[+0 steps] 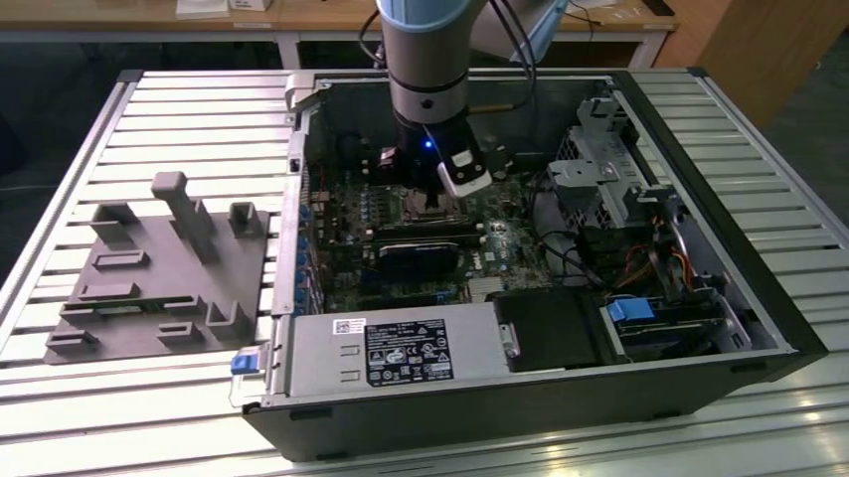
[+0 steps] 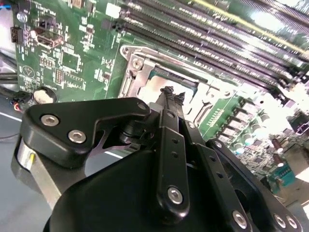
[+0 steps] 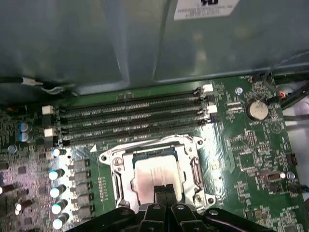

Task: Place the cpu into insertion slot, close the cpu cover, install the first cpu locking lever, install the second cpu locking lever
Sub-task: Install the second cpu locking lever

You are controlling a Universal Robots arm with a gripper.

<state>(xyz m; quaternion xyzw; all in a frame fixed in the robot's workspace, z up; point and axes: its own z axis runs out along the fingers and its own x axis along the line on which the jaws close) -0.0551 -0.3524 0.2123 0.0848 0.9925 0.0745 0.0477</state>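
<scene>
The cpu [image 3: 153,175] lies flat in the insertion slot [image 3: 193,166] on the green board, its silvery top showing. The cpu cover [image 3: 117,170], a silver frame, lies down around it in the first wrist view. My gripper [image 3: 165,189] is shut, its two thin black fingers pressed together with nothing between them. Its tips stand over the chip's edge nearest the wrist. In the second wrist view the gripper [image 2: 170,93] points down at the insertion slot [image 2: 137,67]. In the exterior view the gripper [image 1: 427,199] hangs inside the open computer case, above the board's middle.
Several long black memory slots [image 3: 130,118] run just beyond the socket. A row of capacitors [image 3: 57,191] stands beside it. The case wall [image 1: 308,149], a drive cage [image 1: 597,169] and cables [image 1: 584,253] ring the board. A grey fixture [image 1: 166,263] lies on the table outside.
</scene>
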